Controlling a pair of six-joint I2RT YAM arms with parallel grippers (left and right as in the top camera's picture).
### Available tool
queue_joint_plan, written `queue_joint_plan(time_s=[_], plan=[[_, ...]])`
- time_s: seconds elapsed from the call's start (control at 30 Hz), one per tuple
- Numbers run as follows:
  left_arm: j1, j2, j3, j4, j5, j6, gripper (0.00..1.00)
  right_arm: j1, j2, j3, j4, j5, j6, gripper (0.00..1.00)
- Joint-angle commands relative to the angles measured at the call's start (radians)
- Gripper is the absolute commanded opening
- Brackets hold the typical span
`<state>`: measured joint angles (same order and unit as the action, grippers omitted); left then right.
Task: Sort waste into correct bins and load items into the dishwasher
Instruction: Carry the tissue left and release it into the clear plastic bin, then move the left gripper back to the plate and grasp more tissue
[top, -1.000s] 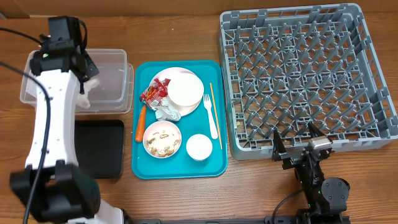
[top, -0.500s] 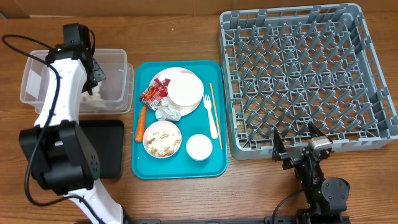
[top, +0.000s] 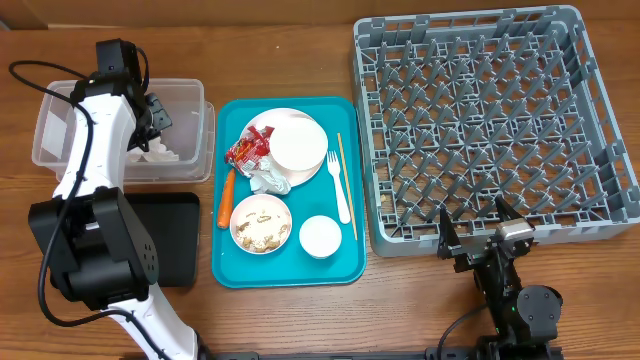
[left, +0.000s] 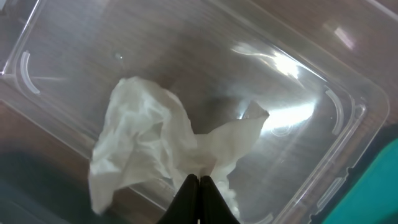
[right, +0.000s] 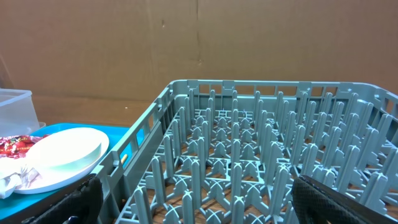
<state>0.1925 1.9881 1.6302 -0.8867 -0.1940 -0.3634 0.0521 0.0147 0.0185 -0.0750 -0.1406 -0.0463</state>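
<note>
Wooden worktop: the left claw has swung over the clear tub, still pinching a white napkin, so release looks next. The right claw gapes wide, empty.

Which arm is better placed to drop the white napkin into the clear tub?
Left. The left hand is shut on the napkin, directly over the clear tub. The right hand is open beside the dish rack, across the teal tray from the tub.
</note>
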Motion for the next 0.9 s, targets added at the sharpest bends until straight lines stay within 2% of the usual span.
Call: queue_joint_plan(time_s=[0.0,0.1,0.13,0.17,0.23,0.4,0.5,0.6,0.87], plan=[[0.012,-0.004,-0.006,-0.002,-0.053,0.015,0.04,-0.005,-0.009,-0.011,0.005,0.008,-0.003,1.0],[0.012,-0.002,-0.031,0.007,-0.076,0.015,0.05,-0.005,-0.009,-0.011,0.005,0.008,-0.003,1.0],[0.012,-0.002,-0.039,0.01,-0.075,0.015,0.09,-0.005,-0.009,-0.011,0.005,0.008,-0.003,1.0],[0.012,-0.002,-0.042,0.01,-0.074,0.015,0.2,-0.005,-0.009,-0.011,0.005,0.008,-0.003,1.0],[0.012,-0.002,-0.043,0.009,-0.072,0.016,0.49,-0.005,-0.009,-0.011,0.005,0.008,-0.003,1.0],[0.012,-0.006,-0.011,-0.006,-0.051,0.028,0.71,-0.005,-0.009,-0.011,0.005,0.008,-0.003,1.0],[0.011,-0.008,0.054,-0.048,-0.021,0.028,0.76,-0.005,-0.009,-0.011,0.005,0.008,-0.003,1.0],[0.002,-0.008,0.169,-0.125,0.036,0.028,0.77,-0.005,-0.009,-0.011,0.005,0.008,-0.003,1.0],[-0.066,-0.042,0.467,-0.334,0.012,0.031,0.81,-0.005,-0.009,-0.011,0.005,0.008,-0.003,1.0]])
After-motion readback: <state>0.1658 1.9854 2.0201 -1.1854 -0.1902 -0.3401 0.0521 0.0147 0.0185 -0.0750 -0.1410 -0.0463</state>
